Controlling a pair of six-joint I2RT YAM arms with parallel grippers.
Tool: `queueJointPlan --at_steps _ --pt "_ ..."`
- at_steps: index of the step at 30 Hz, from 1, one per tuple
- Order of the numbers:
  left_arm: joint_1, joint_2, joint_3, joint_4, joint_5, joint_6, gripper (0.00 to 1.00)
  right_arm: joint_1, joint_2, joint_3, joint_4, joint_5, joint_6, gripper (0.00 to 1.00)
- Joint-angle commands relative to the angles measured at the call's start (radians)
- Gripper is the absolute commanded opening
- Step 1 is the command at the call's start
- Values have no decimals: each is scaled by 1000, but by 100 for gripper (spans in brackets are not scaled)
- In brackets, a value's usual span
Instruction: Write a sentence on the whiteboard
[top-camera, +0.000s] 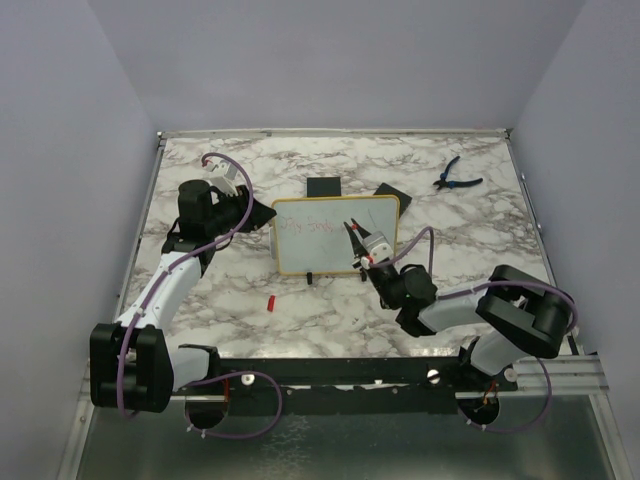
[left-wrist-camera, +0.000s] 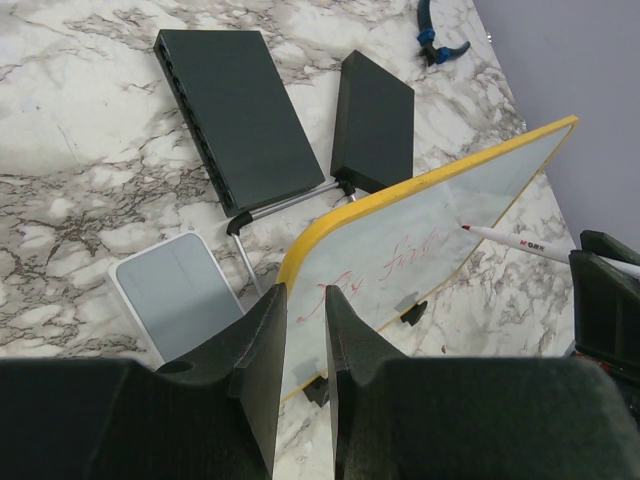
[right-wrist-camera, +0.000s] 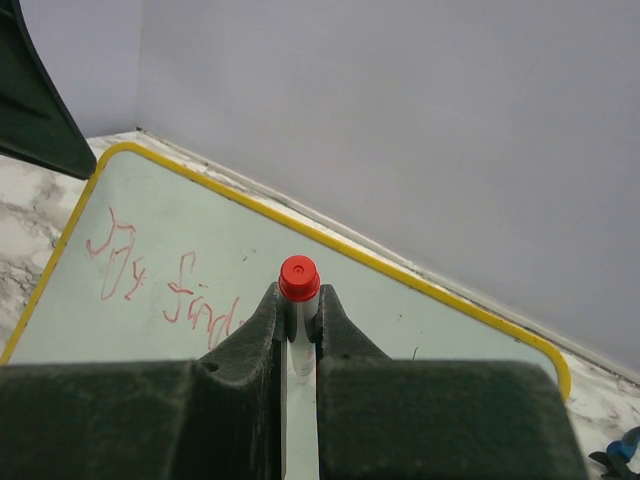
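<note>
Left claw (left-wrist-camera: 303, 325) pinched the whiteboard (top-camera: 320, 250) edge. Right claw (right-wrist-camera: 299, 305) gripped marker (right-wrist-camera: 299, 277), overlapping the sentence (top-camera: 306, 224). Black squares (top-camera: 323, 187) sat at 12 o'clock, pliers (top-camera: 457, 178) at 2, red cap (top-camera: 271, 301) at 7.

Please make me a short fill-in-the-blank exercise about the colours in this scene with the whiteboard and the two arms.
The marker in the right claw has a ___ tip.
The left claw grips the whiteboard by its ___ frame.
The pliers at the far right of the table have ___ handles.
Missing words: red; yellow; blue.
</note>
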Motion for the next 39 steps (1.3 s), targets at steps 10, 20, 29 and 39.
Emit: queueJointPlan --at_steps 10,20,29,39 --pt "-6 -18 -5 11 8 16 23 -13 42 39 214 18 -15 1" --pt "-6 -19 -4 10 8 15 23 -14 52 22 214 21 7 1" --pt "-5 -16 -3 11 8 15 23 -13 34 0 214 25 5 1" --pt "-6 -18 -3 11 7 16 23 -13 11 -24 214 35 -1 1"
